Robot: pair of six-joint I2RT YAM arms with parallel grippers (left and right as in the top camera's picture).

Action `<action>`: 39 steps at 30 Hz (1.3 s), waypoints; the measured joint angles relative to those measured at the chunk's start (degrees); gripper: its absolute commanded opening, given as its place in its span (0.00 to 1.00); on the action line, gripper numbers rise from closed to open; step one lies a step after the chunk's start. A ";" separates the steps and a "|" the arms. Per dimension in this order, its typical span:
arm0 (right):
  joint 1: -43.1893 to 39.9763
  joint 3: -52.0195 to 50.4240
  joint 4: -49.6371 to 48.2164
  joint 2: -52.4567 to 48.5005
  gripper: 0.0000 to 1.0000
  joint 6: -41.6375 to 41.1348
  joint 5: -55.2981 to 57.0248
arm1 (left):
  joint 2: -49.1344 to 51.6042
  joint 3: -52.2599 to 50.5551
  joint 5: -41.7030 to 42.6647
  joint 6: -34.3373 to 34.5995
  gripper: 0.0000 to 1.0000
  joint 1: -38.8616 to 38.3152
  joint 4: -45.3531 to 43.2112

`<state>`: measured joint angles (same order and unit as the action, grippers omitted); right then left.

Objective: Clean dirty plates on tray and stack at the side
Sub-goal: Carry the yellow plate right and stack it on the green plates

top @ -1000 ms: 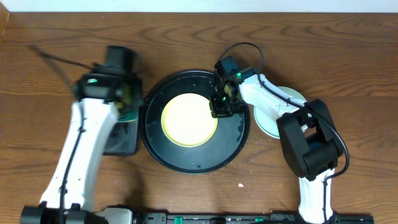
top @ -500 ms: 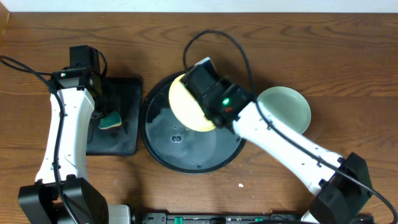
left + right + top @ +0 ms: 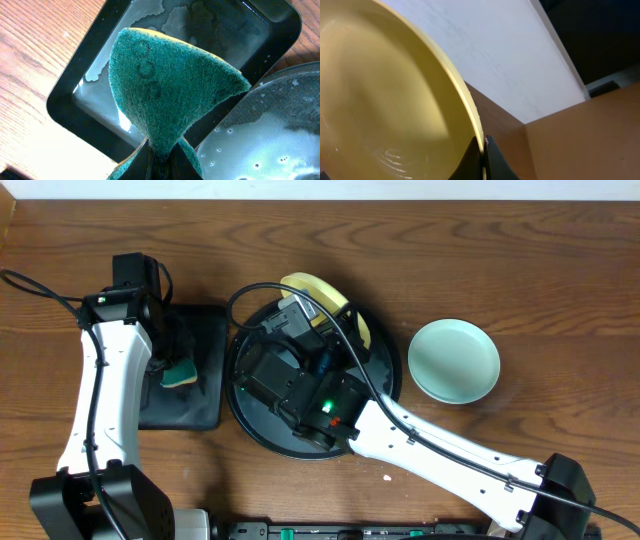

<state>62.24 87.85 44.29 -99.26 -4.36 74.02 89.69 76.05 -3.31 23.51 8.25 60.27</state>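
My right gripper (image 3: pixel 484 145) is shut on the rim of the pale yellow plate (image 3: pixel 385 100). It holds the plate tilted on edge above the back of the large round black tray (image 3: pixel 237 395). The plate (image 3: pixel 318 290) shows behind the right arm in the overhead view. A pale mint plate (image 3: pixel 455 360) lies on the table to the right of the tray; I cannot tell if another lies under it. My left gripper (image 3: pixel 160 155) is shut on a teal sponge (image 3: pixel 170 90) above the small rectangular black tray (image 3: pixel 70 107).
The round tray's floor (image 3: pixel 265 135) is wet with droplets. The rectangular tray (image 3: pixel 200 330) stands left of the round tray and holds a film of water. The right arm (image 3: pixel 420 445) stretches across the round tray from the front right.
The right arm has lifted the yellow plate off the tray floor and tipped it on edge toward the back rim. The left arm moved to the rectangular tray with the sponge, then stayed.
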 measured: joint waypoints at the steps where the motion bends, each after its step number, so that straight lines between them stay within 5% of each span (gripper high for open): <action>1: 0.00 0.00 -0.02 0.00 0.01 0.13 1.16 | 0.00 0.00 0.00 0.00 0.07 0.00 0.00; 8: -2.47 0.00 2.86 0.02 0.01 0.33 -13.03 | 0.00 0.00 0.00 0.00 0.07 0.00 0.00; 18: -26.64 0.00 2.12 0.17 0.01 -1.66 -78.38 | 0.00 0.00 0.02 0.00 0.07 0.00 0.00; 22: -37.57 0.00 3.96 2.47 0.01 -3.37 -90.36 | 0.00 0.00 0.02 0.00 0.07 0.00 0.00; 31: -64.67 -0.15 17.92 9.55 0.01 -5.70 -90.62 | 0.00 0.00 0.02 0.00 0.07 0.00 0.00; 39: -71.41 -10.91 12.90 7.10 0.01 -6.01 -82.07 | 0.00 0.00 0.04 0.00 0.07 0.00 0.00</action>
<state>-9.17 76.95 57.19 -92.16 -10.37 -8.05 89.69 76.05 -3.27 23.51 8.25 60.27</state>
